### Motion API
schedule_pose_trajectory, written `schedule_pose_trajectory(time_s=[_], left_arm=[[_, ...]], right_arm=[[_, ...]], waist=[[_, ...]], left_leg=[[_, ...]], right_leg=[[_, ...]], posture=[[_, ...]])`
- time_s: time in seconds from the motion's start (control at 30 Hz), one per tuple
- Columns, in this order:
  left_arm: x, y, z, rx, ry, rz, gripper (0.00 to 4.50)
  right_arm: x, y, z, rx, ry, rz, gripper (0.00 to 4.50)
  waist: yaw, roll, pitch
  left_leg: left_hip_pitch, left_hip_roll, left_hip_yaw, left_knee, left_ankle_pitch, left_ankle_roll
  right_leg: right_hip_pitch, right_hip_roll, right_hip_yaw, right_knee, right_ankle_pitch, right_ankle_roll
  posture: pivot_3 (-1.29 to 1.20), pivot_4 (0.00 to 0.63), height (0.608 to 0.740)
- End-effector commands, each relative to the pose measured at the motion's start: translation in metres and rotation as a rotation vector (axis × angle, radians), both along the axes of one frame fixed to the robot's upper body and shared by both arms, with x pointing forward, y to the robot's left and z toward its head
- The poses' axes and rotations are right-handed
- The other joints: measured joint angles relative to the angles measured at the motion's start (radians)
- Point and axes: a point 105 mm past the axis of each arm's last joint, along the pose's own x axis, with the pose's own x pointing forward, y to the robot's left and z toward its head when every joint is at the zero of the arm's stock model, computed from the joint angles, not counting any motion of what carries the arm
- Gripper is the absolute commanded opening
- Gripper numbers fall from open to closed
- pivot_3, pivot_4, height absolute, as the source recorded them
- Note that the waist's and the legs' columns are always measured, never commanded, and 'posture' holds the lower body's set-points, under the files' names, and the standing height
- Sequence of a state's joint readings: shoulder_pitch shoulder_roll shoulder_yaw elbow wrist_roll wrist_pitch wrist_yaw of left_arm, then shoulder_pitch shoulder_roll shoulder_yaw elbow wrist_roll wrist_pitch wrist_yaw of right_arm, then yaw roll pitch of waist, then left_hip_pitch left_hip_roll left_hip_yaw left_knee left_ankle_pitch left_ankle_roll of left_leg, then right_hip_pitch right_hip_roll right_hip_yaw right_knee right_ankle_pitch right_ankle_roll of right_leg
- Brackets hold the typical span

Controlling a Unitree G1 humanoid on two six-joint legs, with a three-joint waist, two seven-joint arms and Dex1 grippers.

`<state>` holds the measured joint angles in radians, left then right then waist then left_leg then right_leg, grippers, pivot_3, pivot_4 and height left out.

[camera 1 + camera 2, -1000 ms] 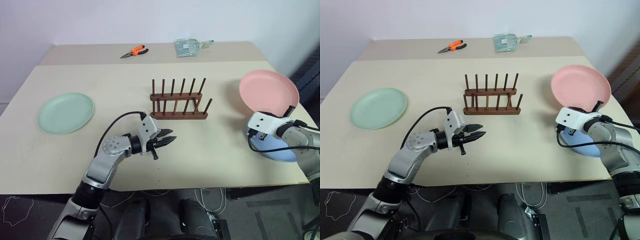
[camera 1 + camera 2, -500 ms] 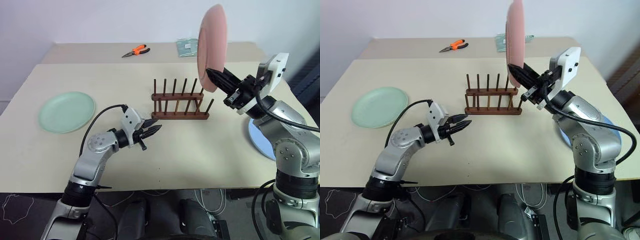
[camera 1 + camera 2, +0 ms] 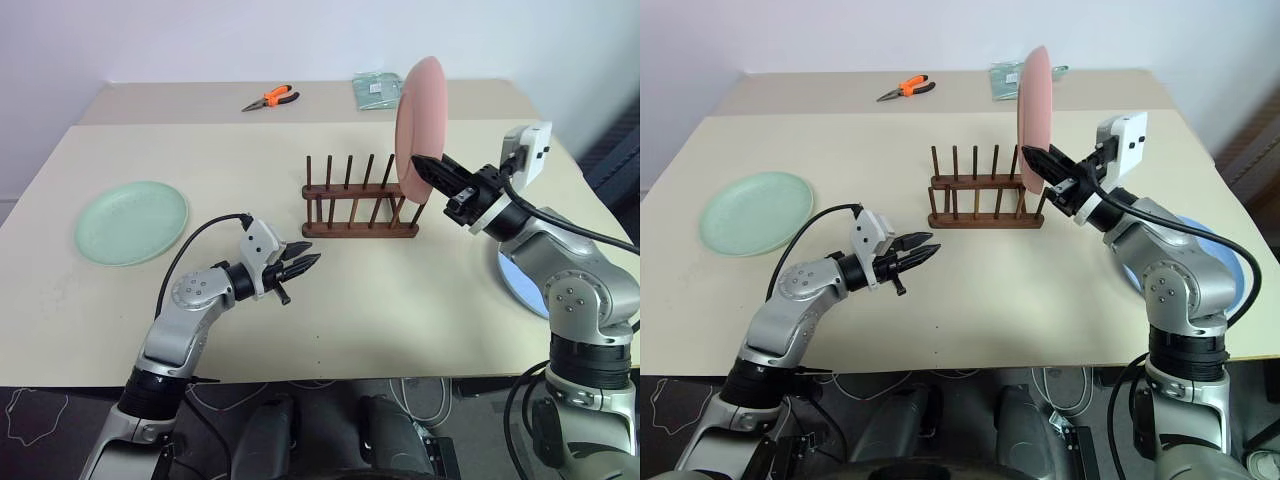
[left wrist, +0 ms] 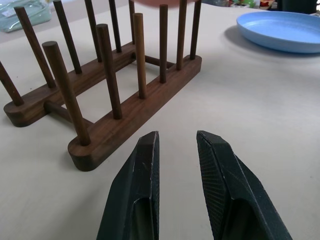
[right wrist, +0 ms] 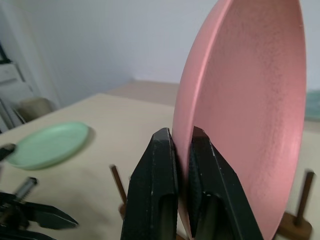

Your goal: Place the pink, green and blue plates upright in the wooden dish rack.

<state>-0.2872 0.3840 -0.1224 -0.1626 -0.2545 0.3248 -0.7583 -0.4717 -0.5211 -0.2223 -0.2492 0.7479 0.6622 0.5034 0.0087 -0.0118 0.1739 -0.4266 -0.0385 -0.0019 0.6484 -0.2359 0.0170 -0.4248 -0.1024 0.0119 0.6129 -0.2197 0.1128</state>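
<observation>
The pink plate (image 3: 418, 125) stands on edge in the air, its lower rim just above the right end of the wooden dish rack (image 3: 360, 228). My right gripper (image 3: 420, 162) is shut on the plate's rim, and its fingers (image 5: 160, 165) pinch that rim from both sides. The green plate (image 3: 131, 222) lies flat at the table's left. At the right the blue plate (image 3: 515, 285) also lies flat, partly behind my right arm. My left gripper (image 3: 308, 260) hovers in front of the rack's left end, open a little and empty.
Orange-handled pliers (image 3: 268, 99) and a clear bag (image 3: 378, 92) lie on the far strip of table behind the rack. The table's front edge runs close under my left arm.
The right arm lifted the pink plate from the right side, turned it upright and brought it down close over the rack's right end. The left gripper drifted slightly left.
</observation>
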Motion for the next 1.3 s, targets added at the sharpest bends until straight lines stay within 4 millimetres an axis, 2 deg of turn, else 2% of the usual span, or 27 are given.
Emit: schedule_pose_trajectory(time_s=[0.03, 0.1, 0.17, 0.27, 0.37, 0.43, 0.5, 0.57, 0.6, 0.67, 0.73, 0.8, 0.87, 0.97, 1.03, 1.1, 1.2, 1.3], left_arm=[[-0.004, -0.001, 0.012, -0.020, -0.043, -0.014, 1.17], [-0.004, 0.000, 0.012, -0.018, -0.043, -0.012, 1.17], [-0.003, 0.000, 0.012, -0.023, -0.034, -0.008, 1.17], [-0.001, 0.005, 0.011, -0.038, -0.006, 0.013, 1.88], [0.003, 0.011, 0.013, -0.037, -0.017, 0.053, 3.38], [0.015, 0.028, 0.018, -0.035, -0.054, 0.162, 4.29], [0.030, 0.053, 0.026, -0.066, -0.086, 0.327, 4.41], [0.045, 0.088, 0.038, -0.123, -0.131, 0.540, 4.50], [0.052, 0.111, 0.044, -0.141, -0.154, 0.675, 4.50], [0.059, 0.150, 0.051, -0.148, -0.189, 0.909, 4.50], [0.059, 0.194, 0.054, -0.149, -0.190, 1.170, 4.50], [0.050, 0.238, 0.053, -0.184, -0.167, 1.425, 4.50], [0.041, 0.262, 0.051, -0.226, -0.138, 1.567, 4.50], [0.033, 0.276, 0.041, -0.291, -0.047, 1.666, 4.50], [0.026, 0.283, 0.031, -0.406, 0.055, 1.718, 4.50], [0.022, 0.280, 0.017, -0.551, 0.192, 1.715, 4.50], [0.013, 0.281, -0.001, -0.743, 0.344, 1.750, 3.63], [0.013, 0.276, -0.007, -0.810, 0.401, 1.727, 2.07]], right_arm=[[0.003, -0.004, 0.006, 0.029, -0.029, -0.003, 0.38], [0.006, -0.007, 0.005, 0.019, -0.031, -0.024, 1.05], [0.007, -0.009, 0.007, 0.004, -0.050, -0.043, 2.00], [0.008, -0.019, 0.021, -0.088, -0.165, -0.124, 3.44], [0.008, -0.028, 0.030, -0.192, -0.248, -0.185, 3.47], [0.006, -0.041, 0.043, -0.292, -0.320, -0.255, 3.47], [0.003, -0.048, 0.057, -0.354, -0.374, -0.289, 3.47], [-0.003, -0.044, 0.072, -0.388, -0.428, -0.264, 4.04], [-0.008, -0.033, 0.078, -0.414, -0.458, -0.224, 4.35], [-0.016, -0.010, 0.080, -0.464, -0.498, -0.132, 4.43], [-0.023, 0.018, 0.072, -0.517, -0.513, -0.020, 4.43], [-0.030, 0.048, 0.058, -0.563, -0.527, 0.085, 4.43], [-0.034, 0.068, 0.047, -0.573, -0.529, 0.153, 4.43], [-0.039, 0.087, 0.030, -0.562, -0.509, 0.226, 4.43], [-0.042, 0.099, 0.018, -0.549, -0.492, 0.274, 4.43], [-0.045, 0.105, 0.010, -0.530, -0.473, 0.302, 4.43], [-0.046, 0.109, 0.001, -0.524, -0.455, 0.320, 4.50], [-0.043, 0.108, -0.003, -0.535, -0.447, 0.308, 4.50]], waist=[[0.000, 0.000, 0.000], [0.000, 0.000, 0.000], [0.000, 0.000, 0.000], [0.001, 0.000, 0.000], [0.001, 0.000, 0.000], [0.001, 0.000, 0.000], [0.001, 0.000, 0.000], [-0.003, 0.000, 0.000], [-0.003, 0.000, 0.000], [-0.005, 0.000, 0.000], [-0.007, 0.000, 0.000], [-0.007, -0.001, 0.000], [-0.007, -0.001, 0.000], [0.001, -0.003, 0.000], [0.006, -0.004, -0.001], [0.006, -0.006, -0.001], [0.003, -0.008, -0.001], [0.001, -0.009, -0.001]], left_leg=[[0.000, 0.000, 0.000, 0.000, 0.000, 0.000], [0.000, 0.000, 0.000, 0.000, 0.000, 0.000], [0.000, 0.000, 0.000, 0.000, 0.000, 0.000], [0.000, 0.000, 0.000, 0.000, 0.000, 0.000], [0.000, 0.000, 0.000, 0.000, 0.000, 0.000], [0.000, 0.000, 0.000, 0.000, 0.000, 0.000], [0.000, 0.000, 0.001, 0.000, 0.000, 0.000], [0.000, 0.000, 0.001, 0.001, 0.000, 0.000], [0.000, 0.000, 0.001, 0.001, 0.000, 0.000], [0.000, 0.001, 0.001, 0.001, 0.000, 0.000], [0.001, 0.001, 0.000, 0.001, 0.000, 0.000], [0.001, 0.001, 0.000, 0.000, 0.000, 0.000], [0.001, 0.001, 0.000, 0.001, 0.000, 0.000], [0.000, 0.000, 0.000, 0.001, 0.000, 0.000], [0.000, -0.001, 0.000, 0.002, 0.000, 0.000], [0.000, -0.001, -0.001, 0.002, 0.000, -0.001], [0.000, -0.002, -0.002, 0.002, 0.000, -0.001], [0.000, -0.001, -0.002, 0.001, 0.001, -0.003]], right_leg=[[0.000, 0.000, 0.000, 0.000, 0.000, 0.000], [0.000, 0.000, 0.000, 0.000, 0.000, 0.000], [0.000, 0.000, 0.000, 0.000, 0.000, 0.000], [0.000, 0.000, 0.000, 0.000, 0.000, 0.000], [0.000, 0.002, 0.000, 0.000, 0.000, 0.000], [0.000, 0.003, -0.001, 0.000, 0.000, 0.000], [0.000, 0.003, 0.000, 0.000, 0.000, 0.000], [0.000, 0.003, 0.000, 0.000, 0.000, 0.001], [0.000, 0.004, 0.000, 0.000, 0.000, 0.001], [0.000, 0.004, 0.000, 0.001, 0.002, 0.004], [0.000, 0.005, 0.000, 0.001, 0.002, 0.005], [0.000, 0.005, -0.001, 0.002, 0.003, 0.005], [0.000, 0.005, -0.001, 0.002, 0.003, 0.005], [0.000, 0.004, -0.001, 0.002, 0.004, 0.007], [0.000, 0.004, -0.001, 0.002, 0.004, 0.007], [0.000, 0.003, -0.002, 0.001, 0.004, 0.007], [0.000, 0.003, -0.002, 0.002, 0.004, 0.007], [-0.001, 0.003, -0.002, 0.003, 0.004, 0.007]], posture=[[0.00, 0.150, 0.738], [0.00, 0.150, 0.738], [0.00, 0.150, 0.738], [0.00, 0.150, 0.738], [0.00, 0.150, 0.738], [0.00, 0.150, 0.738], [0.00, 0.150, 0.738], [0.00, 0.150, 0.738], [0.00, 0.150, 0.738], [0.00, 0.150, 0.738], [0.00, 0.150, 0.738], [0.00, 0.150, 0.738], [0.00, 0.150, 0.738], [0.00, 0.150, 0.738], [0.00, 0.150, 0.738], [0.00, 0.150, 0.738], [0.00, 0.150, 0.738], [0.00, 0.150, 0.738]])
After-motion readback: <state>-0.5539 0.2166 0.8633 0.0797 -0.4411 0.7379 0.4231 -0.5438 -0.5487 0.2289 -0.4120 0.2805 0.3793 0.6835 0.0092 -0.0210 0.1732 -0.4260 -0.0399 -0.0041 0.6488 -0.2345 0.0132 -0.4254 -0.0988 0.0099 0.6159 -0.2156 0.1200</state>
